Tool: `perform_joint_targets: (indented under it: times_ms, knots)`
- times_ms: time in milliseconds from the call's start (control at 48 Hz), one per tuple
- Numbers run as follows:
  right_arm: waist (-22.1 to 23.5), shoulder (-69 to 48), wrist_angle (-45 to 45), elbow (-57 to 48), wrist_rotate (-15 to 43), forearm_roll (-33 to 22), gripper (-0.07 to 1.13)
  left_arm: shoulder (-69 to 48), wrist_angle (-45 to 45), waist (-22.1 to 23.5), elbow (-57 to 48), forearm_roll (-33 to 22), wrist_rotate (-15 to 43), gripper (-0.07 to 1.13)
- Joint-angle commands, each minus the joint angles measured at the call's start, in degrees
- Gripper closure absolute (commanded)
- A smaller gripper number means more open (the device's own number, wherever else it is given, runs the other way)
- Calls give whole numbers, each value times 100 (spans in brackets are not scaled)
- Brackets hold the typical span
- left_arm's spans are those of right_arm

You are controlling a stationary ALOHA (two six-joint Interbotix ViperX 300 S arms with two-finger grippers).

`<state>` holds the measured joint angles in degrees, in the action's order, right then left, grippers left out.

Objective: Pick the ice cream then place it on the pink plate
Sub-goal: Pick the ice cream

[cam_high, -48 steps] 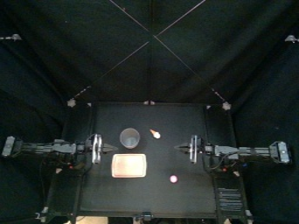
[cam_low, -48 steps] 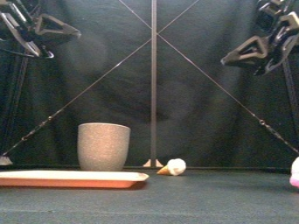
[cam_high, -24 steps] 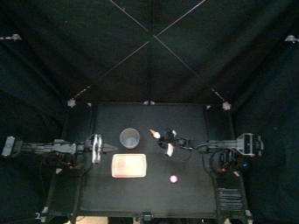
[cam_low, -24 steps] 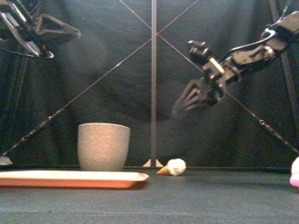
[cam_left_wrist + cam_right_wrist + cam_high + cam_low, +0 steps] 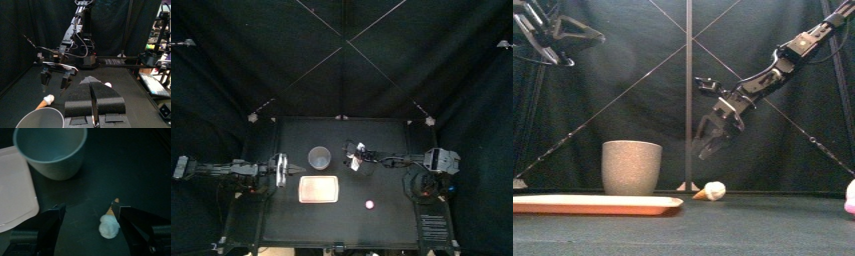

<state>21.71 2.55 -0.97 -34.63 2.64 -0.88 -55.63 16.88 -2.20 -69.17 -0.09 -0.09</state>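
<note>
The ice cream [image 5: 711,190], a small cone with a pale scoop, lies on its side on the table right of the tall grey cup [image 5: 632,167]. The right wrist view shows the ice cream [image 5: 109,223] just ahead of the jaws, nearer one of them. My right gripper [image 5: 708,136] hangs open above it, reaching past the table's middle [image 5: 356,158]. The pink plate [image 5: 318,189] lies flat in front of the cup [image 5: 319,156] with nothing on it. At the left, my left gripper [image 5: 275,170] rests, jaws together.
A small pink toy [image 5: 370,204] sits near the front, right of the plate, and shows at the right edge of the front view [image 5: 851,197]. The grey cup [image 5: 52,150] stands close to the ice cream.
The right arm has swung in from its rest at the right, toward the back middle, and come down above the ice cream with its jaws open. The left arm has not moved.
</note>
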Motion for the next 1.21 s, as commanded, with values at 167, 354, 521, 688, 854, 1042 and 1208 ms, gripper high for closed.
perform_joint_targets:
  times_ms: [167,354,521,688,854,1042,1208]
  knots:
    - [281,141,-721,264,-9,-62,1,18,44,18,70,9,9,107]
    - [281,308,-756,343,-9,-79,1,18,44,18,70,18,9,107]
    - [281,536,-800,343,0,-53,2,18,44,9,70,9,9,107]
    - [281,686,-844,387,-9,-70,3,18,35,18,70,18,9,107]
    - [281,694,-870,387,-9,-79,4,18,35,18,70,18,9,107]
    - [264,703,-914,387,-9,-70,26,18,26,18,70,18,9,107]
    - [246,782,-923,396,0,-44,45,18,26,18,70,18,9,107]
